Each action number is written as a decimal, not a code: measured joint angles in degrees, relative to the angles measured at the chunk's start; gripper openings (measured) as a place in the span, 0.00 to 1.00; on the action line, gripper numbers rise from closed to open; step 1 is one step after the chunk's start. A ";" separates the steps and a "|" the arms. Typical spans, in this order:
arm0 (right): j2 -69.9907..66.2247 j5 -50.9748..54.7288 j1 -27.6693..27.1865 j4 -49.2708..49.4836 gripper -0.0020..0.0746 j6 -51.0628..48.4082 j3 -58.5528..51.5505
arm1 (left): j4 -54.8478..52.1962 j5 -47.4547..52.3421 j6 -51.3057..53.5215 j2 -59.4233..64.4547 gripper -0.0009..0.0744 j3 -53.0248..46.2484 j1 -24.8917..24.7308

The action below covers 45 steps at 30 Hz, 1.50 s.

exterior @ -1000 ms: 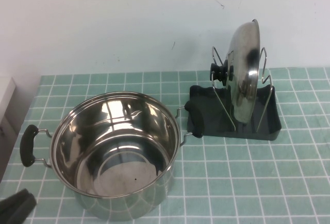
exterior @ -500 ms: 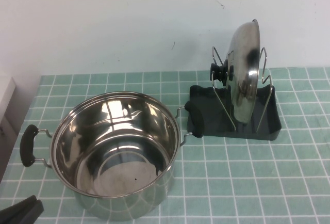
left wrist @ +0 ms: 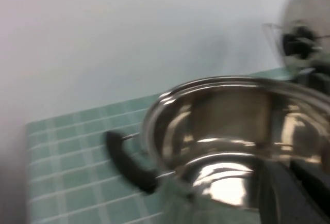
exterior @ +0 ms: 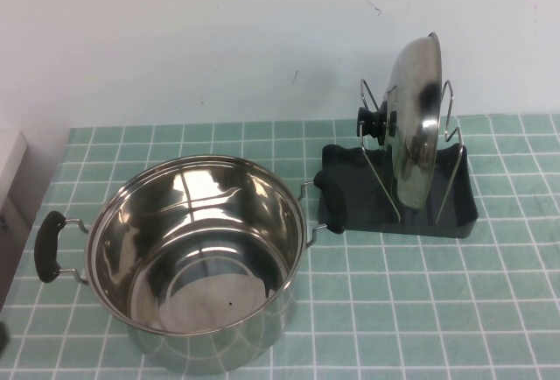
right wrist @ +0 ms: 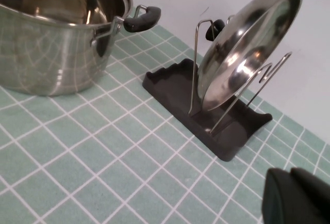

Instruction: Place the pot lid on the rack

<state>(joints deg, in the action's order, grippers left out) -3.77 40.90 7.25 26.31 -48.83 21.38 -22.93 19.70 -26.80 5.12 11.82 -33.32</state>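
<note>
Jaws cannot be read on either the left gripper (left wrist: pixel 294 193) or the right gripper (right wrist: pixel 296 195), both clear of the work. The pot lid (exterior: pixel 416 126) stands on edge in the rack (exterior: pixel 398 200), beside the pot (exterior: pixel 197 257); rigid, slick steel, probably best held by its black knob (exterior: pixel 369 123).

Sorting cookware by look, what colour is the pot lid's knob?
Black, on the shiny steel pot lid; the high view shows the knob best.

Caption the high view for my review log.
Pot lid stands upright in the rack beside the open pot; only a sliver of the left gripper is in frame.
</note>
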 joint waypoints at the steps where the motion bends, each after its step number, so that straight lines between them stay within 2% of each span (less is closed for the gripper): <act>1: 0.00 0.00 0.00 0.11 0.03 0.00 0.00 | 1.47 0.08 0.75 -0.58 0.01 -0.46 3.12; 7: 0.00 0.00 0.00 0.13 0.03 0.13 0.00 | 8.94 -1.16 4.41 -4.97 0.01 -6.31 17.19; 12: 0.00 0.00 0.00 0.13 0.03 0.13 0.00 | 13.66 -4.96 6.89 -5.63 0.01 -11.97 24.07; 15: 0.00 0.00 0.00 0.13 0.03 0.13 0.00 | 16.31 -7.48 7.24 -5.72 0.01 -13.27 26.51; 26: 0.00 0.00 0.00 0.26 0.03 0.13 0.00 | 20.05 -1.63 10.06 -5.84 0.01 -13.41 27.28; 45: 0.00 0.00 0.00 0.26 0.03 0.13 0.00 | 22.93 -0.59 20.42 -5.84 0.01 -13.17 25.02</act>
<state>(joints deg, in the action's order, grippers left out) -3.77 40.90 7.25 26.57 -48.70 21.38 0.00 19.11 -6.38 -0.72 -1.36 -8.30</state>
